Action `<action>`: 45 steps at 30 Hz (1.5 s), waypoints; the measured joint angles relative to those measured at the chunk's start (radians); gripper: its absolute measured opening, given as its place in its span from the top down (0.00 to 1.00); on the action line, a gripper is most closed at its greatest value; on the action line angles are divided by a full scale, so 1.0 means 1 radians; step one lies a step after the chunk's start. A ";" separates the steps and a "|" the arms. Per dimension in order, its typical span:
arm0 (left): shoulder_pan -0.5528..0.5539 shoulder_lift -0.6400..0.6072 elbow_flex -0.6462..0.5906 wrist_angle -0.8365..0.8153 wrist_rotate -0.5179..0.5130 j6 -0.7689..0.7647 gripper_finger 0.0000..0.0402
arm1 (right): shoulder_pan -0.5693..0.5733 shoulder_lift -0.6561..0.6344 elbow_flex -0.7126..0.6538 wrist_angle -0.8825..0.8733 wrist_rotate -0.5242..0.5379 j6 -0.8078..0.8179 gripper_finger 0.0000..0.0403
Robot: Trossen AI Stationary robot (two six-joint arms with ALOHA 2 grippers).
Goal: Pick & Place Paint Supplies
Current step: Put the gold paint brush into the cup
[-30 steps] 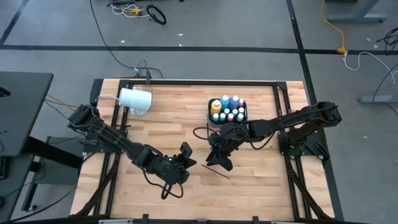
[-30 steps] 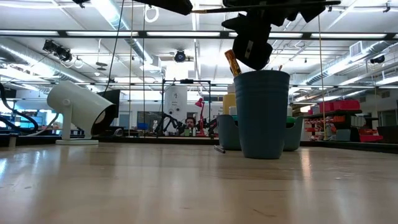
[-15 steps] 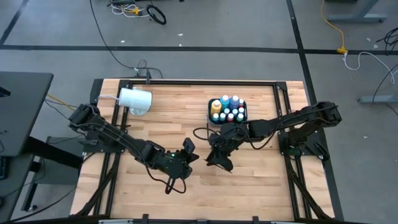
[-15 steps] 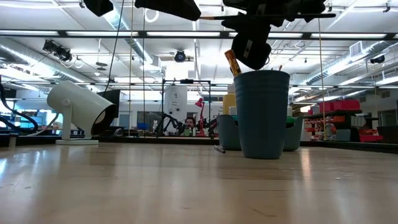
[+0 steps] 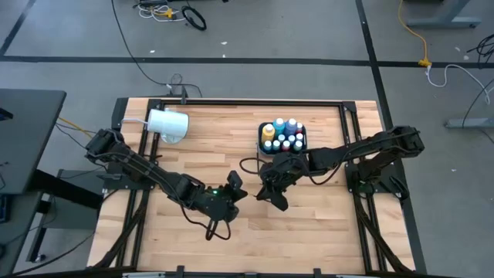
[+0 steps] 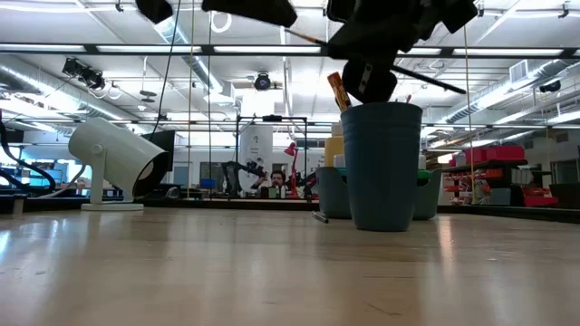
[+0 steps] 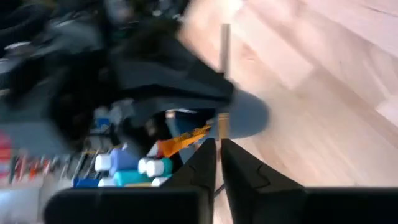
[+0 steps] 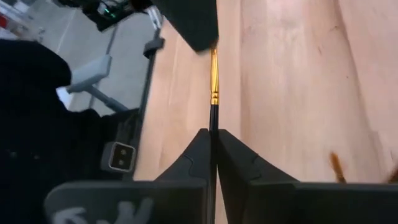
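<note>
Two claws meet over one brush at the middle of the counter.
We count two arms, one white lamp [image 5: 167, 125] at 11 o'clock, one blue cup [image 6: 381, 166] and a caddy of small paint bottles [image 5: 283, 136] at 1 o'clock. The right claw [image 8: 214, 146] is clamped on the brush [image 8: 214, 90], a thin dark handle with a gold ferrule running straight out from its tips. The left claw [image 7: 217, 155], fingers nearly together, holds the brush's far end.

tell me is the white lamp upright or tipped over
Upright: the white lamp stands on its base on the table, mouth facing sideways.
</note>
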 joint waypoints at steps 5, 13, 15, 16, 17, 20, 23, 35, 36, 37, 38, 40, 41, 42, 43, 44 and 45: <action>-0.005 0.001 0.000 0.052 -0.162 -0.093 0.82 | 0.001 -0.009 -0.001 -0.003 0.014 -0.085 0.98; -0.044 -0.040 0.036 0.072 -0.310 -0.112 0.70 | -0.007 -0.110 -0.001 0.029 0.102 -0.150 0.98; -0.047 -0.086 0.036 0.064 -0.252 -0.143 0.69 | -0.003 -0.160 -0.001 0.026 0.144 -0.193 0.98; -0.046 -0.110 0.036 0.067 -0.221 -0.155 0.68 | 0.000 -0.189 -0.001 0.021 0.169 -0.219 0.98; -0.046 -0.139 0.036 0.055 -0.196 -0.169 0.68 | 0.002 -0.217 -0.001 0.027 0.196 -0.248 0.98; -0.035 -0.231 0.036 0.047 -0.128 -0.208 0.69 | 0.020 -0.288 -0.010 0.056 0.325 -0.357 0.98; -0.013 -0.320 0.036 0.013 -0.054 -0.265 0.70 | 0.044 -0.314 -0.055 0.124 0.436 -0.422 0.99; 0.132 -0.480 -0.128 0.115 -0.027 -0.378 0.69 | 0.092 -0.216 -0.502 0.828 0.660 -0.449 0.99; 0.143 -0.479 -0.145 0.140 -0.025 -0.376 0.69 | 0.092 -0.210 -0.522 0.846 0.655 -0.455 0.98; 0.153 -0.479 -0.163 0.163 -0.018 -0.372 0.69 | 0.092 -0.208 -0.537 0.854 0.651 -0.456 0.98; 0.164 -0.479 -0.180 0.182 -0.007 -0.365 0.69 | 0.092 -0.204 -0.544 0.856 0.651 -0.455 0.97; 0.187 -0.477 -0.205 0.216 0.029 -0.358 0.69 | 0.092 -0.202 -0.557 0.857 0.652 -0.443 0.94; 0.200 -0.473 -0.217 0.235 0.045 -0.357 0.69 | 0.092 -0.202 -0.558 0.853 0.651 -0.441 0.93; 0.214 -0.470 -0.232 0.260 0.058 -0.357 0.69 | 0.092 -0.202 -0.558 0.852 0.651 -0.441 0.91; 0.226 -0.470 -0.246 0.274 0.065 -0.357 0.69 | 0.092 -0.202 -0.558 0.852 0.652 -0.441 0.89; 0.240 -0.470 -0.255 0.281 0.072 -0.356 0.69 | 0.092 -0.202 -0.558 0.851 0.651 -0.442 0.87; 0.256 -0.470 -0.261 0.289 0.079 -0.357 0.69 | 0.092 -0.202 -0.558 0.850 0.651 -0.441 0.85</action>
